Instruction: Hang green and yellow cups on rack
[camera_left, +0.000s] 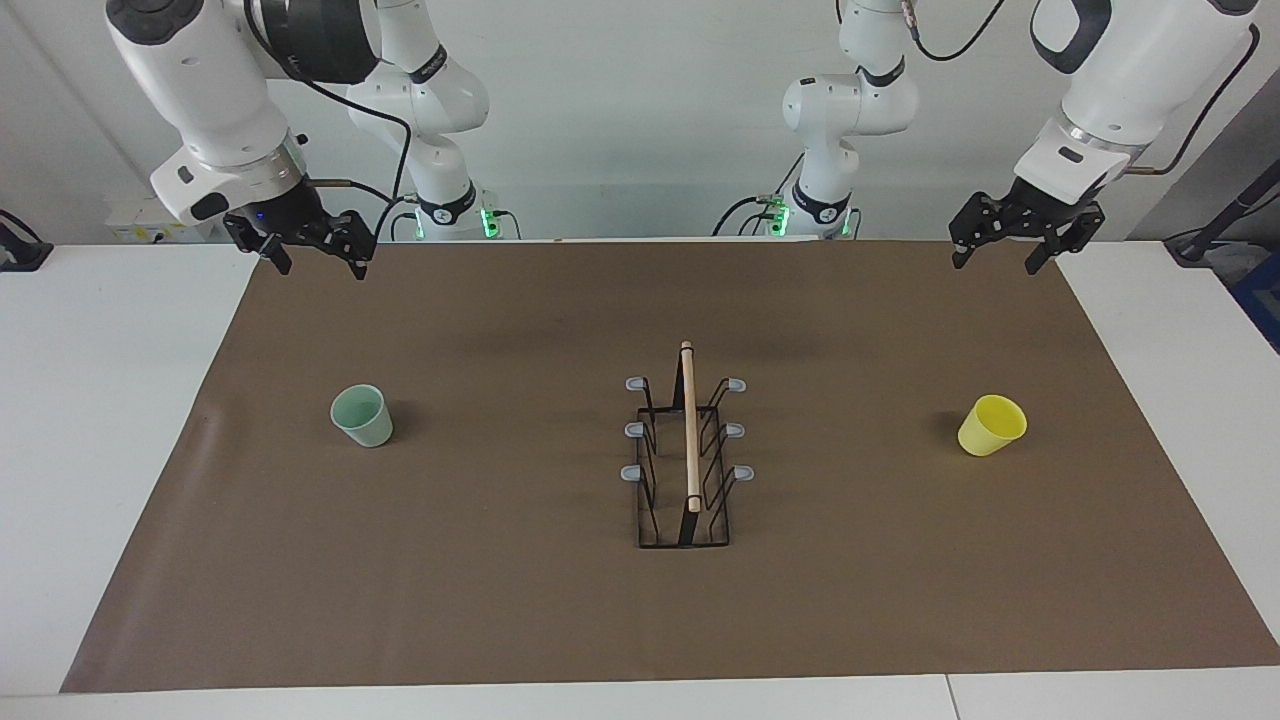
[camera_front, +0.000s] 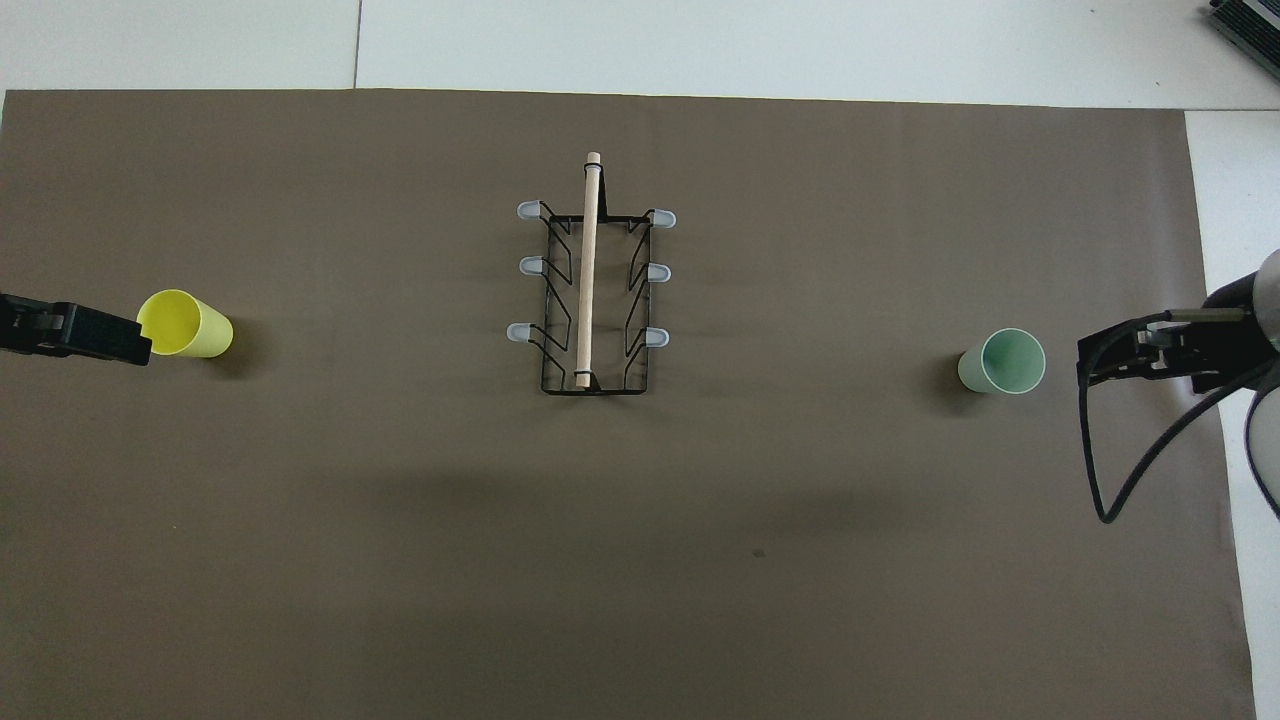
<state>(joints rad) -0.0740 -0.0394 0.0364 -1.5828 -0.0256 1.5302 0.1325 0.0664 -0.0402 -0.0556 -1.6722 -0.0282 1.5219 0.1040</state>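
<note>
The pale green cup (camera_left: 363, 417) (camera_front: 1003, 362) stands upright on the mat toward the right arm's end. The yellow cup (camera_left: 992, 426) (camera_front: 185, 324) stands upright toward the left arm's end. Between them, mid-mat, is the black wire rack (camera_left: 688, 450) (camera_front: 590, 290) with its wooden rod on top and grey-tipped prongs, all bare. My right gripper (camera_left: 318, 262) hangs open and holds nothing over the mat's edge by its base. My left gripper (camera_left: 997, 262) is likewise open and holds nothing over the mat's edge at its own end. Both are well apart from the cups.
A brown mat (camera_left: 500, 600) covers most of the white table (camera_left: 100, 400). A black cable (camera_front: 1120, 470) loops down from the right arm's wrist. White table strips run along the mat's ends.
</note>
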